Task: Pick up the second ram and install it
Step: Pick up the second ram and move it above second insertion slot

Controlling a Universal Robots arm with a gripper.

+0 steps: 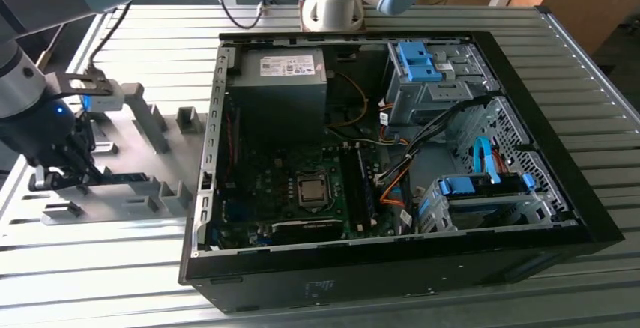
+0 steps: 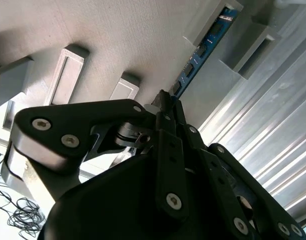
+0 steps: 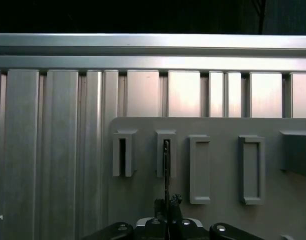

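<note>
The second ram [image 2: 203, 47] is a thin blue-green stick with black chips. It stands on edge in the slotted blocks of a grey fixture plate [image 1: 140, 129], at the exterior view's left. My gripper [image 1: 62, 174] is down over the plate at one end of the stick. In the second wrist view the black fingers [image 2: 179, 117] come together on the stick's near end, so the gripper [image 2: 168, 100] is shut on it. In the first wrist view the ram [image 3: 166, 165] shows as a thin dark edge running from a slot block down into the gripper [image 3: 166, 202].
An open computer case [image 1: 560, 193] lies to the right of the plate. Inside are a motherboard with a processor socket [image 1: 312, 191], memory slots [image 1: 358, 186], a power supply [image 1: 280, 81], cables and blue drive bays [image 1: 480, 186]. Upright grey blocks [image 1: 150, 122] rise from the plate.
</note>
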